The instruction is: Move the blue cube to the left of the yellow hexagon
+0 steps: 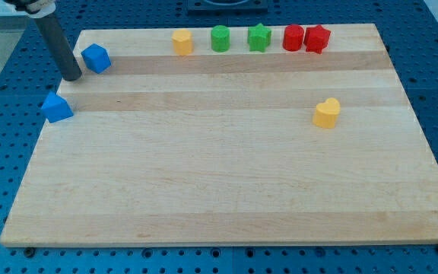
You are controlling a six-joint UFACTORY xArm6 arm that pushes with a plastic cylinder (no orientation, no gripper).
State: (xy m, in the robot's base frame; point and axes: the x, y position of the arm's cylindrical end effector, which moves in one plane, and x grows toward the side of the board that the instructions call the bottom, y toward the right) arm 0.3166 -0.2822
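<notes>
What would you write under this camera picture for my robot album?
My tip sits just left of the blue cube, with the yellow hexagon further right along the top row.

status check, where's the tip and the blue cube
My tip at the view's upper left, just left of the blue cube. Yellow hexagon further right along the top row. Nothing between them.

I have a single view, set high in front of the bench (226, 198) and tilted down onto it. It sits back enough to take in the whole bench, with my tip (74, 77) toward the view's upper left.
</notes>
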